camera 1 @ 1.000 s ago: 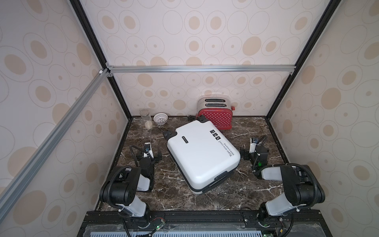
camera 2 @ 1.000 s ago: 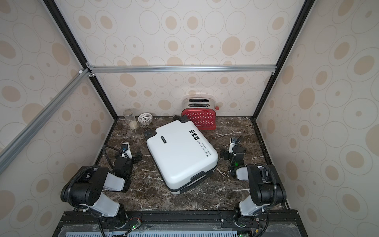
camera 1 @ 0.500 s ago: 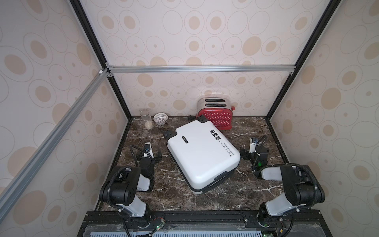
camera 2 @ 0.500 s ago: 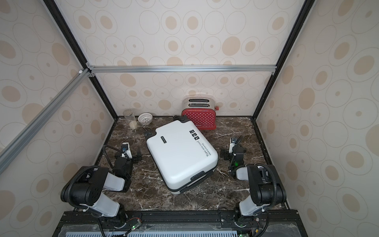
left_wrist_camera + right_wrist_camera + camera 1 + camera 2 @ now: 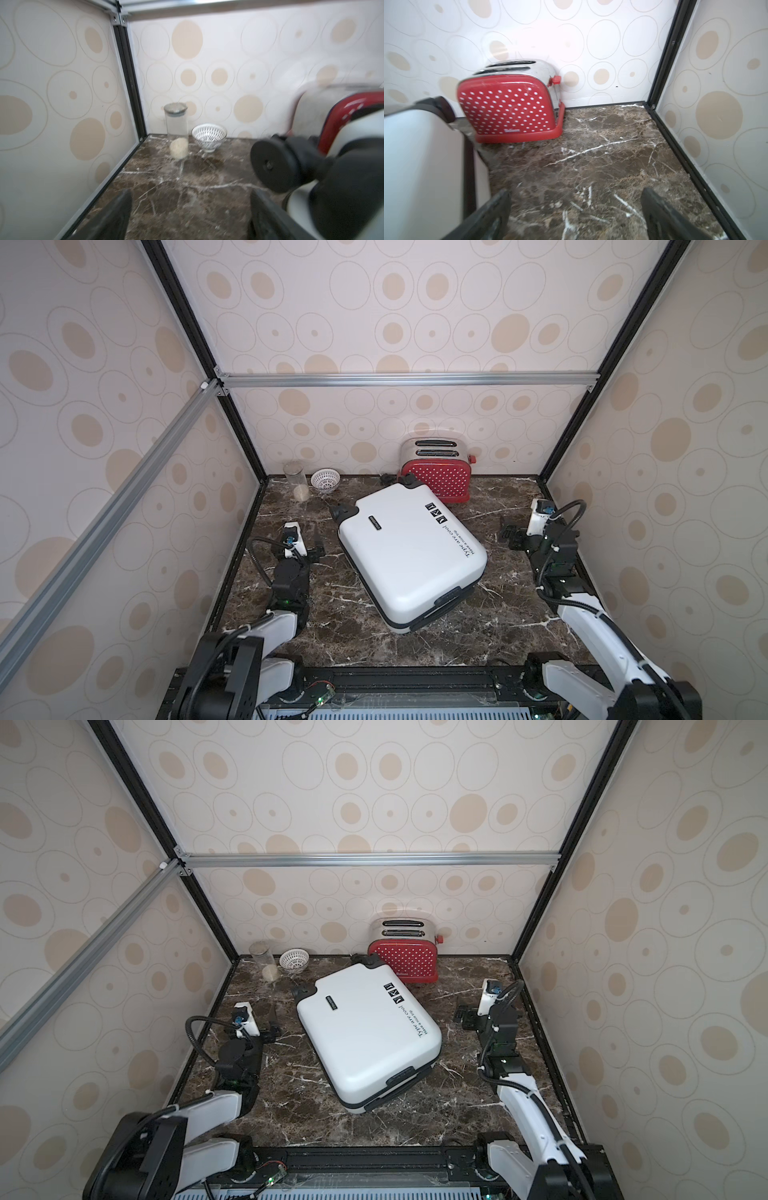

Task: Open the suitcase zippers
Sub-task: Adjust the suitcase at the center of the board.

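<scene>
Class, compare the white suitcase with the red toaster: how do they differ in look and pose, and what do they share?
The suitcase is white with black trim; the toaster is red with white dots. The suitcase lies flat; the toaster stands upright. The suitcase is clearly larger than the toaster. Both rest on the marble tabletop.

White links; black joints — looped black cables

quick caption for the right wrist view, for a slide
Open right tool facing the red dotted toaster on the marble table, white suitcase close by.
</scene>
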Tool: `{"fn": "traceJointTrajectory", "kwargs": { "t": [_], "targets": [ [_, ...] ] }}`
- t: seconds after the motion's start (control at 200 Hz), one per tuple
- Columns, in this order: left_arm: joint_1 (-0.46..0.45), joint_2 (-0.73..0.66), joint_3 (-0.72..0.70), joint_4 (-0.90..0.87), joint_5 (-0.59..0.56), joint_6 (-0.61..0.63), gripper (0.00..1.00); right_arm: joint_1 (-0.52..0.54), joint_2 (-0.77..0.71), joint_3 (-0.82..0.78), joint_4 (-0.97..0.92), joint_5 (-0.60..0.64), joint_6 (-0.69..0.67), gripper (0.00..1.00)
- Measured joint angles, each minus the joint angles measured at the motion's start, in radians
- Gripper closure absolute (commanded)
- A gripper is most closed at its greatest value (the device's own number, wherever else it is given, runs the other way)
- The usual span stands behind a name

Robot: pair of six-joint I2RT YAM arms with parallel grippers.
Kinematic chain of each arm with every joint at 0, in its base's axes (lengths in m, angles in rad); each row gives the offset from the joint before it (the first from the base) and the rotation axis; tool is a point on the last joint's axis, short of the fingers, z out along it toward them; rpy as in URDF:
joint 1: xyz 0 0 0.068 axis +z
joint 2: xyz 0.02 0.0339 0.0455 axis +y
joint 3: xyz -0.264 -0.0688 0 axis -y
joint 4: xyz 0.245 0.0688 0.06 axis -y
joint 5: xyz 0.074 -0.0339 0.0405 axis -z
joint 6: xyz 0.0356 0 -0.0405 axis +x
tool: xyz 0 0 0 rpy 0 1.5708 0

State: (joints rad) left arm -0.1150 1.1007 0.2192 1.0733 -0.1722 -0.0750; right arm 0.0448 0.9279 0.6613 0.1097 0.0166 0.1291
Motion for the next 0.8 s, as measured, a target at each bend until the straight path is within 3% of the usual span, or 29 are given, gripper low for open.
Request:
{"fn": "traceJointTrajectory", "kwargs": {
  "t": [0.23,0.37,0.49,0.625,0.8],
  "targets": [
    [-0.005,-0.239,0.054,-0.204,0.150,-0.147,0.20,0.066,-0.180,0.229,-0.491,-0.107,0.143,0.00],
    [-0.005,-0.241,0.098,-0.332,0.287,-0.218,0.23,0.119,-0.204,0.306,-0.693,-0.193,0.239,0.00],
    [-0.005,-0.241,0.122,-0.406,0.389,-0.252,0.23,0.241,-0.201,0.333,-0.829,-0.222,0.306,0.00],
    [-0.006,-0.245,0.122,-0.432,0.471,-0.270,0.25,0.351,-0.196,0.338,-0.938,-0.254,0.364,0.00],
    [-0.014,-0.240,0.108,-0.405,0.541,-0.296,0.25,0.407,-0.201,0.325,-1.014,-0.326,0.417,0.00]
  ]
}}
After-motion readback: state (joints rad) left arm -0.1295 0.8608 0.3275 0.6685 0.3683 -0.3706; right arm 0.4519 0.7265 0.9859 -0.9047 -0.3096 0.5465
